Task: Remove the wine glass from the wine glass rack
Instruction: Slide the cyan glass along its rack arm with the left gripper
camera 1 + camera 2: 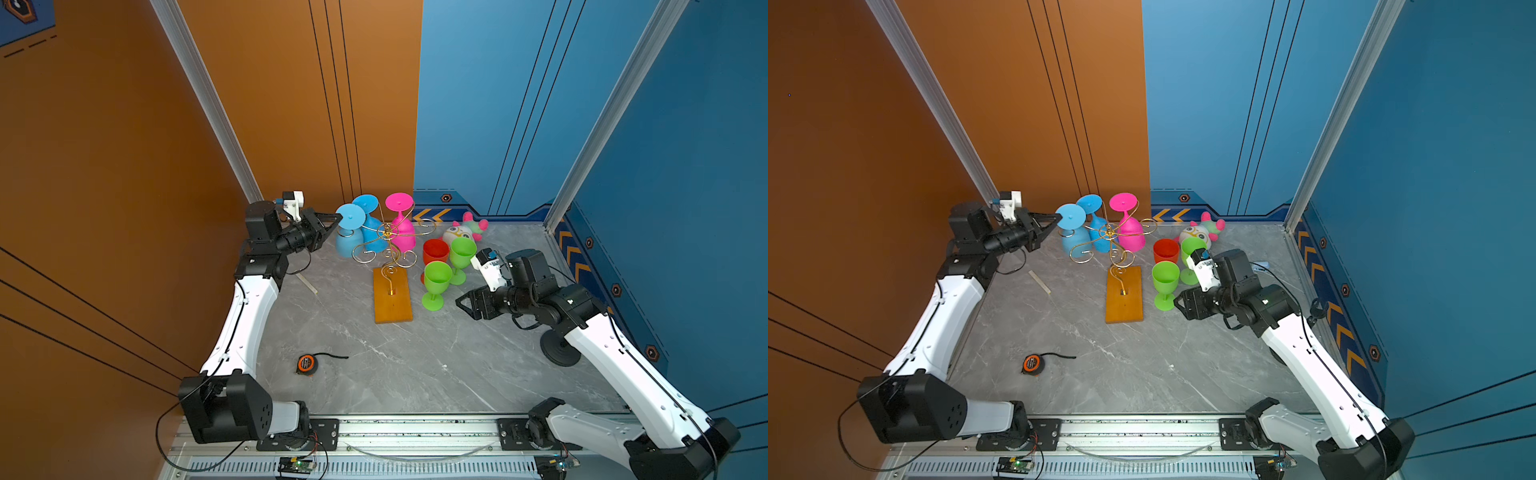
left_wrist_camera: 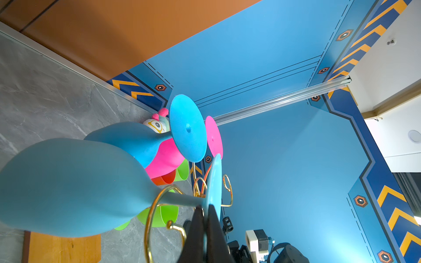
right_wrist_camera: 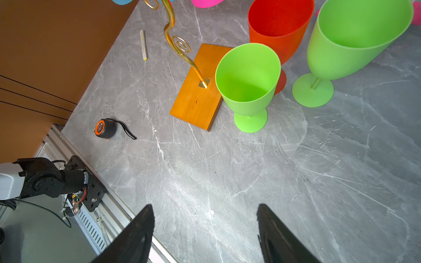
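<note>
The gold wire wine glass rack point(image 1: 386, 237) stands on its wooden base point(image 1: 392, 303) at the back of the table. Three glasses hang from it upside down: two blue and one pink point(image 1: 401, 228). The nearest blue wine glass point(image 1: 348, 239) hangs at the rack's left, its stem inside a gold loop point(image 2: 157, 200). My left gripper point(image 1: 338, 217) is shut on the rim of this glass's round foot point(image 2: 215, 180), seen edge-on between the black fingers point(image 2: 198, 223). My right gripper point(image 1: 461, 302) hovers open and empty high over the table, right of the rack base point(image 3: 198, 98).
Two green glasses point(image 1: 436, 282) point(image 1: 462, 252) and a red one point(image 1: 435, 250) stand upright right of the rack, with a plush toy point(image 1: 465, 228) behind them. A tape measure point(image 1: 307, 365) lies front left, a pale stick point(image 1: 308, 283) left of the base. Walls close in behind.
</note>
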Robot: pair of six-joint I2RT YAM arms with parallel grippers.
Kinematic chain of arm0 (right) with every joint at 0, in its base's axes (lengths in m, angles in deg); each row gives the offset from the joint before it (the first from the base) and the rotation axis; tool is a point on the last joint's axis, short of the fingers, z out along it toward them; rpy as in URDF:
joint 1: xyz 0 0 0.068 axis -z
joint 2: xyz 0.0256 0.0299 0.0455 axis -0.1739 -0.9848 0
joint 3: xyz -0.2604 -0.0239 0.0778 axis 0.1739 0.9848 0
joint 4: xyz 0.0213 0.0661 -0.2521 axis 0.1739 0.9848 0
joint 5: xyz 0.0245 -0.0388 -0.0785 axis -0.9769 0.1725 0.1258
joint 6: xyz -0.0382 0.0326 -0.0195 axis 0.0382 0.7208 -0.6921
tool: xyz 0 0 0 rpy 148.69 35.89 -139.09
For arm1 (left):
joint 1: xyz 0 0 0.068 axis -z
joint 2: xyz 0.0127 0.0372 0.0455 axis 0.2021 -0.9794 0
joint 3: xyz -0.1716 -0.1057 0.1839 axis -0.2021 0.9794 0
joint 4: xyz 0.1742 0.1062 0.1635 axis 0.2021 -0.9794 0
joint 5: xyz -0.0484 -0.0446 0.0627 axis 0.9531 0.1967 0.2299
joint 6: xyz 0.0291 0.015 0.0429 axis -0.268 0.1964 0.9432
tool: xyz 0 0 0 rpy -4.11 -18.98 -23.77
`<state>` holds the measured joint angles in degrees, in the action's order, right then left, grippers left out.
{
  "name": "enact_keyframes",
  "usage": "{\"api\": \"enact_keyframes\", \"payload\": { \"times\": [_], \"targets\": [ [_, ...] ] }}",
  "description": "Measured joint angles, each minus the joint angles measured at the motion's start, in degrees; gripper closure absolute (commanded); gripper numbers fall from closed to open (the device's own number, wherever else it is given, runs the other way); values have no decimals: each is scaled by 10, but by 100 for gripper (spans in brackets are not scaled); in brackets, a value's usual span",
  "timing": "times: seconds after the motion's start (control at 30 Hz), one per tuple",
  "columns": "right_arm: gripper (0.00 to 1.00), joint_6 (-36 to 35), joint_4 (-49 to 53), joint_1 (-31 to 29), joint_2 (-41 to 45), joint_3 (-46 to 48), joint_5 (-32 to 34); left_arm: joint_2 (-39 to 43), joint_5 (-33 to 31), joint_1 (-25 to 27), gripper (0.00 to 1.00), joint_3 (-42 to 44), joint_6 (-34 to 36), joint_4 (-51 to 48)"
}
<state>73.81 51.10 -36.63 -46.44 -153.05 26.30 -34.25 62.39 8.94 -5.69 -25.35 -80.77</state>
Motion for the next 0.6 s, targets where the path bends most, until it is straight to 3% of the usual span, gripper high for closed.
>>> {"api": "enact_keyframes", "payload": {
  "times": [0.33,0.6],
  "targets": [
    [28,0,0,0,0,0,0,6,13,9,100,-8,31,-58],
    [28,6,-1,0,0,0,0,57,21,9,100,15,57,-97]
  ]
}}
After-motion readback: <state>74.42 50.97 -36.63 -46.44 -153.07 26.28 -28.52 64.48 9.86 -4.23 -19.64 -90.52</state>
